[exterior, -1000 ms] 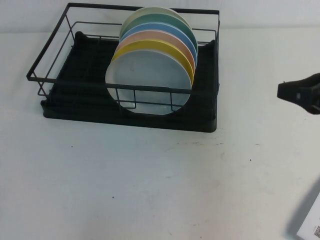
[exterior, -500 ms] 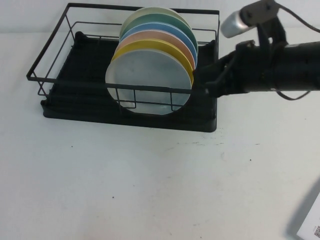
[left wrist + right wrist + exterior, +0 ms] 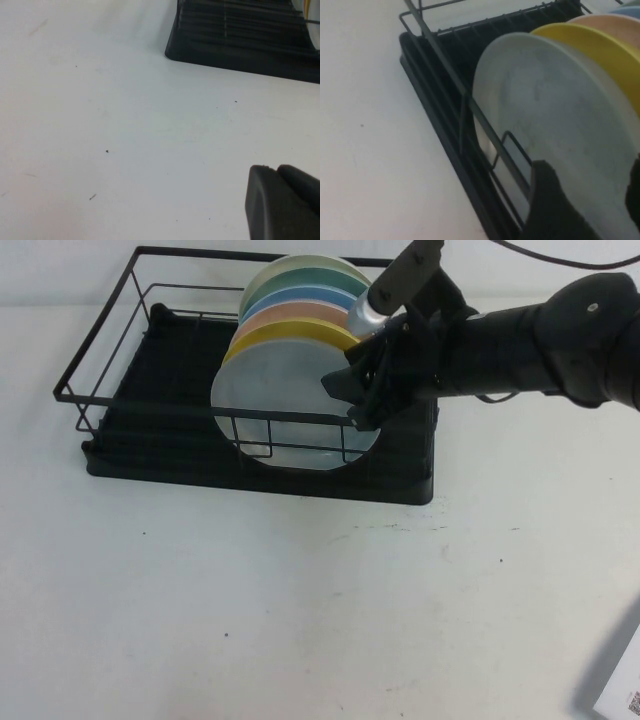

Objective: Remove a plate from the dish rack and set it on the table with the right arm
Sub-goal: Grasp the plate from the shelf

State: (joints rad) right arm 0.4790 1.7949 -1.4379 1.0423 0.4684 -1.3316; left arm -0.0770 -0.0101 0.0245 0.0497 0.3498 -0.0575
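Note:
The pale grey-blue plate (image 3: 285, 405) stands on edge at the front of a row of plates in the black wire dish rack (image 3: 150, 420). My right arm reaches in from the right, and my right gripper (image 3: 348, 402) is open at the plate's right edge, above the rack's front rail. In the right wrist view the plate's face (image 3: 555, 115) lies between the two spread fingers of the right gripper (image 3: 590, 170), with the rack (image 3: 445, 55) below. My left gripper (image 3: 280, 172) is shut and empty, low over the white table (image 3: 125, 125), away from the rack.
Behind the pale plate stand a yellow plate (image 3: 300, 335), then pink, blue, green and cream ones. The rack's left half (image 3: 160, 370) holds no plates. A white object (image 3: 625, 680) lies at the table's front right corner.
My right arm has swung in from the right edge, over the rack's right end, and its gripper now sits at the front plate's right edge. The plates have not moved.

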